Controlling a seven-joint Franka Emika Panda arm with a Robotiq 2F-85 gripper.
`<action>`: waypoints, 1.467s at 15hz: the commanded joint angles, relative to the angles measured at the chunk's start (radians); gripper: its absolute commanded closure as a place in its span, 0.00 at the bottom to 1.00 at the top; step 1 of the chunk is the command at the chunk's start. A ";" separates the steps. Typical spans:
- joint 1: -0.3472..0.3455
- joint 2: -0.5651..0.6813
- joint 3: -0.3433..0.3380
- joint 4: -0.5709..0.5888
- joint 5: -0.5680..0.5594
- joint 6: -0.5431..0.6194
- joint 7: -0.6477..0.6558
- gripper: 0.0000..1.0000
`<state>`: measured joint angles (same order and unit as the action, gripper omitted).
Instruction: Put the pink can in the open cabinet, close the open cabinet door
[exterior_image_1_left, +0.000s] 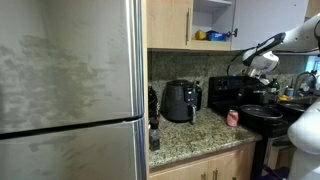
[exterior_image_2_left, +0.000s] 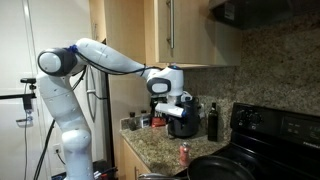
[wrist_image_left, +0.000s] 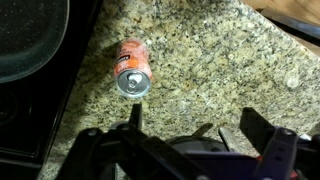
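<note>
The pink can stands upright on the granite counter, seen from above in the wrist view, close to the stove's edge. It also shows in both exterior views. My gripper is open and empty, well above the counter, with the can beyond its fingertips. In an exterior view the gripper hangs high above the can. The open cabinet is overhead, its door swung open, with yellow and blue items on the shelf.
A black air fryer and a dark bottle stand at the back of the counter. A black pan sits on the stove beside the can. A steel fridge fills one side. Small bottles stand near it.
</note>
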<state>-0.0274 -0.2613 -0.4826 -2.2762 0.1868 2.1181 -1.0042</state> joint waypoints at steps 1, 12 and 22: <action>-0.054 0.007 0.050 0.002 0.017 -0.005 -0.012 0.00; -0.106 0.219 0.168 -0.106 -0.056 0.481 0.193 0.00; -0.127 0.317 0.216 -0.092 -0.043 0.515 0.256 0.00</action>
<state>-0.1156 0.0160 -0.2999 -2.3825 0.1577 2.6051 -0.7904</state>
